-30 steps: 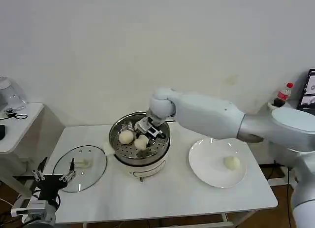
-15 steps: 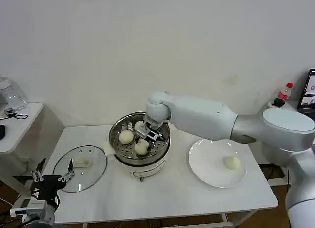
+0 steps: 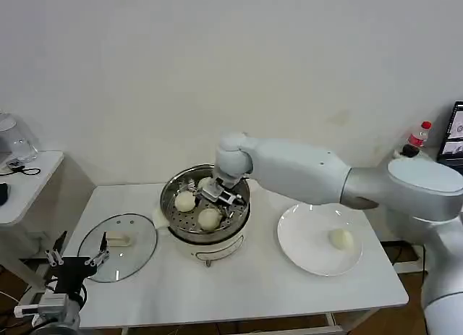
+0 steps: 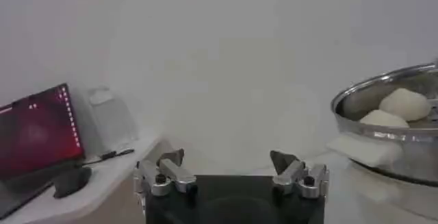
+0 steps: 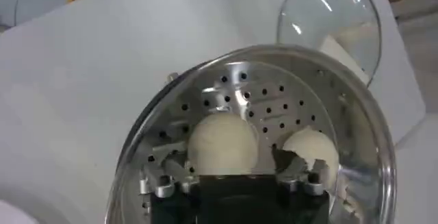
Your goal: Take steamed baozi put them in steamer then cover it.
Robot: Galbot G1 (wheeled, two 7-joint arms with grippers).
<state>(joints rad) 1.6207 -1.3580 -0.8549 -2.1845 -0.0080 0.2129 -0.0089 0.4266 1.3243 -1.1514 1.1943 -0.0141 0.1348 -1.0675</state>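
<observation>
White table against a plain pale wall; low side table off to the robot's left.

Item 1, steamer: shiny perforated steel basket on a white pot base, near the table's middle. Directly under the right gripper.

Item 2, right gripper: arm reaching across from the robot's right, fingers down inside the basket. In the right wrist view the gripper has its jaws spread to either side of a bun, which sits on the perforated floor between them; whether the pads touch it cannot be told.

Item 3, steamed baozi: three in the basket. One between the fingers as above; a second just beside the gripper toward the robot's left; a third just behind it, toward the wall. A fourth lies on the white plate, well apart to the gripper's right.

Item 4, cover: clear glass lid with whitish bar handle, flat on the table, left of the steamer and apart from it.

Item 5, left gripper: parked high off the table's near-left corner, fingers apart, holding nothing.

Item 6, bottle with red cap, far right; label not legible. Screen in the left wrist view glows red, its writing unreadable.
</observation>
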